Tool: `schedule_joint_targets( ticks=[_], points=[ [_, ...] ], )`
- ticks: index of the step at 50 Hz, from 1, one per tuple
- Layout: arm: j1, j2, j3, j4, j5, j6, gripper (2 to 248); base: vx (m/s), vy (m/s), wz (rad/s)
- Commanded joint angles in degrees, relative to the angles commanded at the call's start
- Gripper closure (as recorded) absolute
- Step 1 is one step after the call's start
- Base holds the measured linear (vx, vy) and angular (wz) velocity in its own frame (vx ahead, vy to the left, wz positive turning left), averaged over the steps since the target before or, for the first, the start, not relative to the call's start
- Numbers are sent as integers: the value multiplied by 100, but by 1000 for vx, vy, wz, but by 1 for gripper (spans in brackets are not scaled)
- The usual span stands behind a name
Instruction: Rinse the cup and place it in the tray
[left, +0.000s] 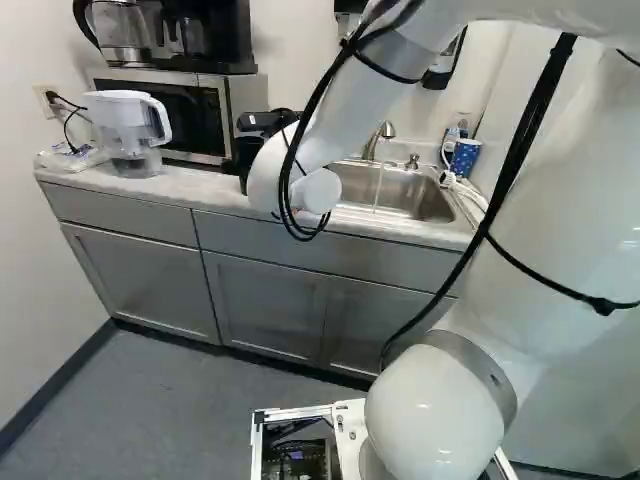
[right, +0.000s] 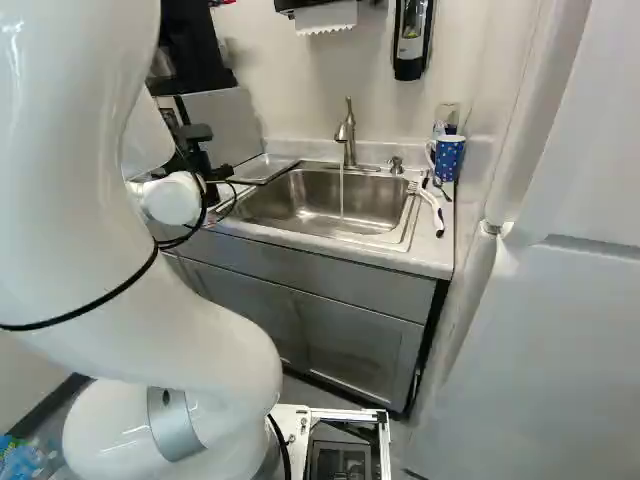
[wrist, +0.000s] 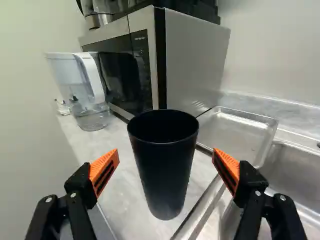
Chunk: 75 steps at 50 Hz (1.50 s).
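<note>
In the right base view my gripper (right: 195, 140), partly hidden by the arm, hangs over the counter left of the sink. Seen from the wrist, the gripper (wrist: 165, 153) is open, one orange pad on each side of the black cup (wrist: 166, 167), with a gap at either side. The cup stands upright on the counter, mouth up, and looks empty. Beside it lies the shallow metal tray (wrist: 240, 131), between microwave and sink; the same tray (right: 262, 168) shows at the sink's left edge.
Water runs from the faucet (right: 346, 135) into the sink (right: 300, 205). A microwave (wrist: 192, 55) and a water pitcher (wrist: 90, 95) stand behind the cup. A blue patterned cup (right: 448, 158) and a white-handled brush (right: 432, 205) are right of the sink.
</note>
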Motion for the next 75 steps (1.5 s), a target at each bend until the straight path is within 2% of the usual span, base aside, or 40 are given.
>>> schedule_joint_targets(
  ticks=[17,18,23,24,28,29,33,34,59,75],
  points=[
    [3,-65,29,0,85,0,3,0,0,0],
    [3,-65,29,0,85,0,21,0,0,0],
    [3,-65,29,0,85,0,21,0,0,0],
    [3,-65,29,0,85,0,59,0,0,0],
    [3,-65,29,0,85,0,59,0,0,0],
    [3,-65,29,0,85,0,97,0,0,0],
    [2,-63,30,0,85,0,97,0,0,0],
    [-1,-59,32,0,85,0,126,0,0,0],
    [-400,311,108,0,85,0,129,0,0,0],
    [-720,308,-25,0,79,0,129,0,0,0]
  ],
)
